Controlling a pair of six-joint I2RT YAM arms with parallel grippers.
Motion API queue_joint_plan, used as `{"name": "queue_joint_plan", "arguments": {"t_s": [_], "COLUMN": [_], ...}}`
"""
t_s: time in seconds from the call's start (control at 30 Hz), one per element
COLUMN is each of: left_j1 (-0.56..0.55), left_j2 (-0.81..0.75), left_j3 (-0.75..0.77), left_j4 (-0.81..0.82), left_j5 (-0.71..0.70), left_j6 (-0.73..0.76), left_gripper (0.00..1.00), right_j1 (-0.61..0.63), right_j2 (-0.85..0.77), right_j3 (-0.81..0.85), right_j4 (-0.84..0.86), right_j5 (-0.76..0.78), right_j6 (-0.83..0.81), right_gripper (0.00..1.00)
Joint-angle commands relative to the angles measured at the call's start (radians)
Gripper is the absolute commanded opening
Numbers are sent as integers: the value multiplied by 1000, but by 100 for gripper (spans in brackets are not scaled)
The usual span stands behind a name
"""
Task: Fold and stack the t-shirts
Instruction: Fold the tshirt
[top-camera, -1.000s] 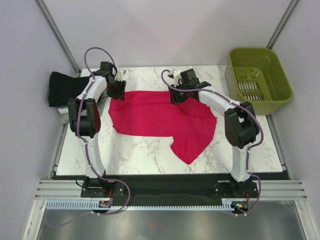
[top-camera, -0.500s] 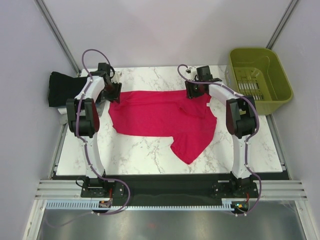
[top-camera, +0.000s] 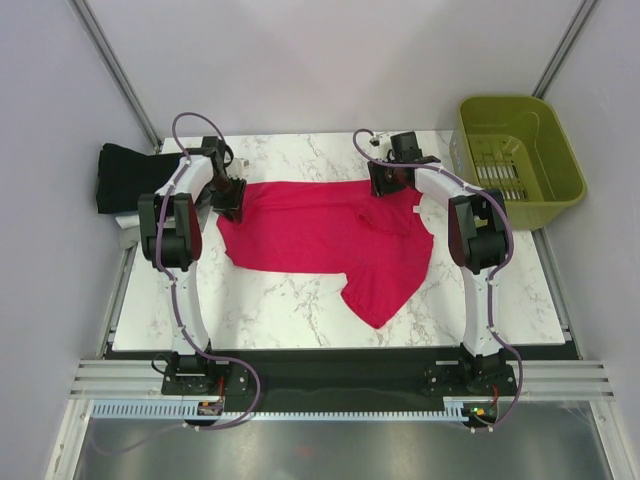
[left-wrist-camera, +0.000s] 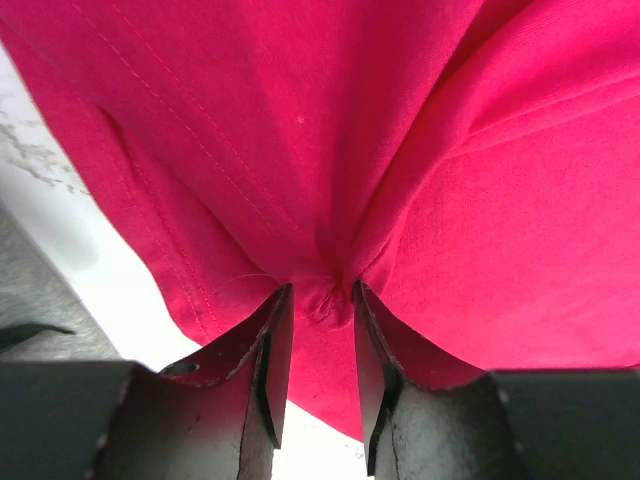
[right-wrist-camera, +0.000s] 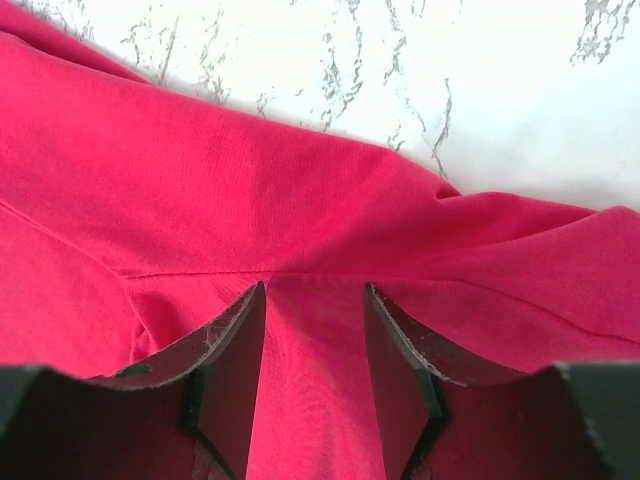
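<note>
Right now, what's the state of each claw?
Left claw: closing on the pink t-shirt, cloth bunching between the fingers.
Right claw: open over the same shirt, gripping nothing.

Robot lab cell: plain walls (top-camera: 330, 60), aluminium frame rails (top-camera: 340, 379), marble-pattern tabletop (top-camera: 290, 300).

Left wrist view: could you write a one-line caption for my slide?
Left gripper closes on a fold of the pink t-shirt; white table at left.

Arms (top-camera: 186, 304) white; joints (top-camera: 165, 236) black — cables (top-camera: 174, 128) lilac
</note>
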Motion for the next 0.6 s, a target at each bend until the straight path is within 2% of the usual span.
{"name": "queue_joint_plan", "arguments": {"t_s": [0.0, 0.2, 0.27, 0.3, 0.47, 0.57], "left_j1": [2, 2, 0, 2, 2, 2], "left_j2": [9, 14, 14, 17, 20, 17], "left_j3": [22, 16, 11, 10, 19, 100], "left_j4": [-29, -31, -29, -29, -29, -28], "left_j5": [38, 33, 29, 23, 3, -55], "left_j6": [-1, -2, 1, -1, 24, 61], "left_gripper": [35, 18, 10, 2, 2, 2], "right_j1": [-2, -2, -2, -2, -2, -7], "right_j2": [10, 17, 19, 20, 16, 17], "right_j3": [31, 31, 28, 27, 19, 11], "right_j4": [34, 34, 34, 34, 36, 34], "right_j5": [19, 48, 57, 66, 94, 134], "right_j6": [-13, -33, -39, -39, -49, -64], "right_gripper": [52, 52, 52, 52, 52, 53]}}
